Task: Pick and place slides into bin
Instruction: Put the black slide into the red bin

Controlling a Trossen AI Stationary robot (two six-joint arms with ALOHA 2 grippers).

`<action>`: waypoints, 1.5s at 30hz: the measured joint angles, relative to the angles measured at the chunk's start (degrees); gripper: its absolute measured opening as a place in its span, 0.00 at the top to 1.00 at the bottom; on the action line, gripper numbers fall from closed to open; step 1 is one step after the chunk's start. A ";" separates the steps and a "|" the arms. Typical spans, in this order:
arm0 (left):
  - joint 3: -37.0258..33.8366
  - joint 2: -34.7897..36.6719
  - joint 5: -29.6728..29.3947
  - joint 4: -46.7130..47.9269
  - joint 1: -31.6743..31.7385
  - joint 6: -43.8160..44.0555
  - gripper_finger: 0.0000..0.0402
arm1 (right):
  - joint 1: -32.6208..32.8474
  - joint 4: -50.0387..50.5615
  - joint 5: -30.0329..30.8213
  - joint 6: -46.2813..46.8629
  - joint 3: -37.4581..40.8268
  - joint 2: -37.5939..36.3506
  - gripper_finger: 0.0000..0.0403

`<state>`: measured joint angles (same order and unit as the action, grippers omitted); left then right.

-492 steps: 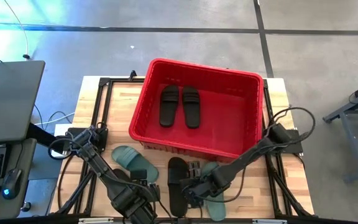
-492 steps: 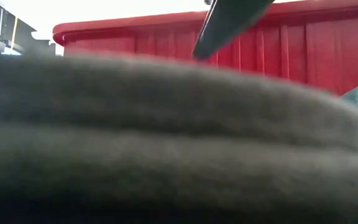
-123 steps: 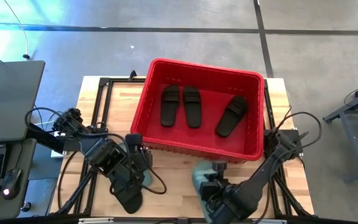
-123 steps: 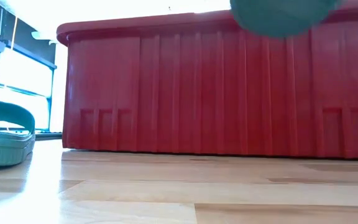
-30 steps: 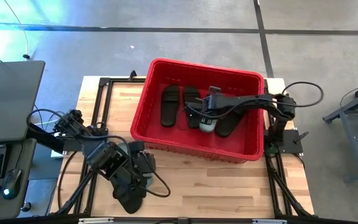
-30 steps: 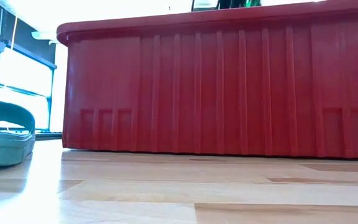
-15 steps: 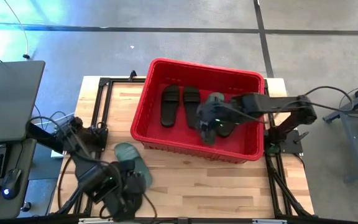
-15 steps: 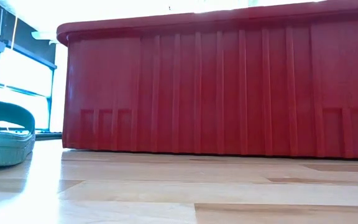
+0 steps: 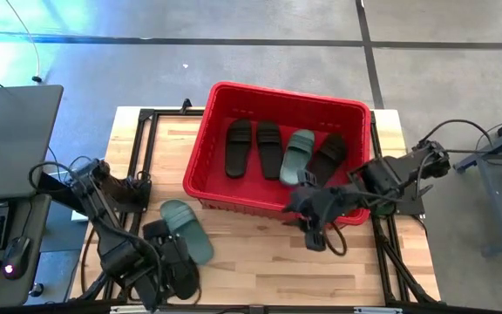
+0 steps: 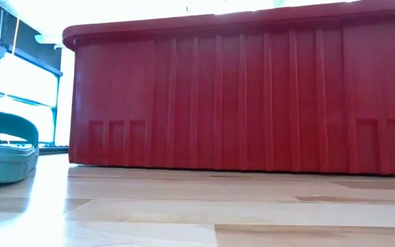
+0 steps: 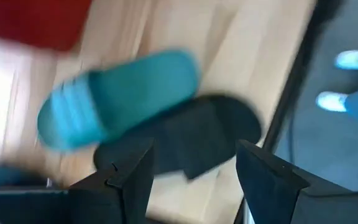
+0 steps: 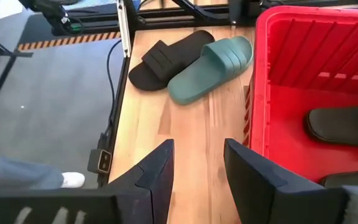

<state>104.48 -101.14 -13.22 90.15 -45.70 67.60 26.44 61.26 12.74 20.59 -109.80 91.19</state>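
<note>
- The wooden table (image 9: 260, 253) carries everything, with bare planks showing in front of the crate.
- The red bin (image 9: 273, 148) sits at the back middle of the table; the low view shows its ribbed front wall (image 10: 252, 96) standing flat on the wood.
- Inside the bin lie four slides: two black slides (image 9: 253, 148) side by side at its left, a teal slide (image 9: 298, 156) next to them, and another black slide (image 9: 327, 157) angled at the right.
- Outside the bin, near the table's front left, a teal slide (image 9: 187, 230) lies partly overlapping a black slide (image 9: 166, 257); the right wrist view shows the same pair (image 12: 191, 59) touching on the wood.
- The left gripper (image 9: 159, 279) hovers at the table's front left corner just over the black slide, its fingers (image 11: 263, 174) spread wide and holding nothing.
- The right gripper (image 9: 314, 228) is just in front of the bin's front right wall, over bare wood; its fingers (image 12: 157, 174) are parted and empty.
</note>
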 joint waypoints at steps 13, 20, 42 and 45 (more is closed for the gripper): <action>-22.98 23.55 -7.56 -5.67 -7.97 15.67 0.49 | 2.90 0.19 4.59 1.13 0.02 0.69 0.68; -45.82 39.18 -12.18 -31.79 -10.32 14.60 0.49 | 2.87 0.19 6.70 2.06 0.04 1.06 0.68; -70.79 42.01 -4.56 -57.29 -10.20 11.70 0.49 | 2.88 0.79 6.55 5.12 0.04 2.96 0.68; -71.60 42.01 -2.10 -59.18 -10.18 11.73 0.49 | 2.88 0.80 6.52 5.52 0.04 2.96 0.68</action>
<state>32.88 -59.13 -15.32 30.96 -55.88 79.33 29.32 62.06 19.26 26.11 -109.75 94.15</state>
